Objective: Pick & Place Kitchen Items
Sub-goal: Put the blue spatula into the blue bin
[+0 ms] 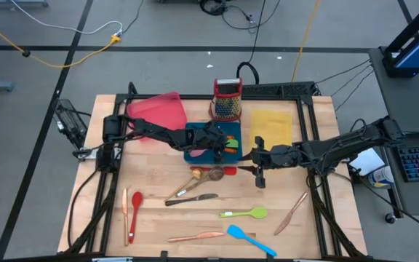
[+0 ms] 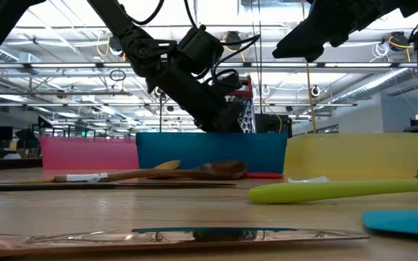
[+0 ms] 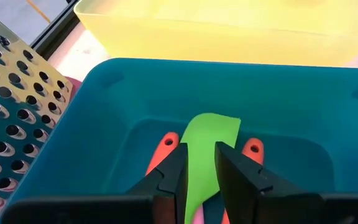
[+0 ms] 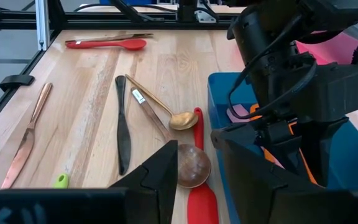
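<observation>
My left gripper [image 3: 201, 177] reaches down into the blue tray [image 1: 195, 138], part open above a green spatula [image 3: 207, 134]. Two orange-handled utensils [image 3: 164, 149] lie on the tray floor beside it. My right gripper [image 4: 196, 168] is open and empty. It hovers just right of the tray's near corner, over a red spatula [image 4: 199, 199] and a wooden spoon [image 4: 190, 165] that lie flat on the table. A gold spoon [image 4: 182, 119], a black knife [image 4: 123, 134], a red spoon [image 1: 135, 204], copper knives [image 1: 291, 212], another green spatula [image 1: 246, 213] and a blue spatula [image 1: 249, 239] also lie flat on the wood. My left gripper has nothing between its two fingers; the green spatula lies below them. The fingers slant down into the tray from the table's left. The blade points ahead of the fingertips.
A yellow tray [image 1: 271, 127] stands right of the blue one and a pink tray [image 1: 157, 109] left of it. A metal grater [image 1: 228, 98] stands behind them. A black frame [image 1: 318, 109] borders the table. The two arms are close together at the blue tray.
</observation>
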Action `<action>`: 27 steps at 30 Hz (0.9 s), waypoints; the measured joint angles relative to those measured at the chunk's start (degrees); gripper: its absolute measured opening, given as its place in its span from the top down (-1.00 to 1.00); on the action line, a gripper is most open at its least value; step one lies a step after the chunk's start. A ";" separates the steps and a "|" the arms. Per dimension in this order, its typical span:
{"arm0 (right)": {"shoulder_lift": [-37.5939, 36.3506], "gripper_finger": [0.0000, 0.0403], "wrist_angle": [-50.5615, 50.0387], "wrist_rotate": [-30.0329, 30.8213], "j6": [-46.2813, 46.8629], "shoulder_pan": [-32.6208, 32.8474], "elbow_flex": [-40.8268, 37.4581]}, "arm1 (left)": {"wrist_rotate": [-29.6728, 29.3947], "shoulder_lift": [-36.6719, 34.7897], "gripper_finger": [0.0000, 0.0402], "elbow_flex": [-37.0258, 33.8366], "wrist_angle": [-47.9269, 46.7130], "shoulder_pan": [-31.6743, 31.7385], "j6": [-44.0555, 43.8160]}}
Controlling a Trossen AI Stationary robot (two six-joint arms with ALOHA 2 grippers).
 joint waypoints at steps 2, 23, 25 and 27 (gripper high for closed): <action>0.00 0.41 0.00 0.00 0.00 0.00 0.00 | 0.04 0.00 0.57 0.00 -0.16 -0.04 -0.18; 0.00 0.41 -0.71 -0.20 3.72 5.27 0.00 | 0.15 -4.81 0.57 -0.08 -0.55 -1.55 0.14; 0.02 0.41 -0.86 -0.22 5.34 6.28 0.00 | 0.16 -5.99 0.57 -0.07 -0.86 -1.55 0.25; 0.02 0.41 -0.87 -0.22 6.53 7.35 0.00 | 0.17 -6.82 0.57 -0.02 -0.55 -1.53 0.26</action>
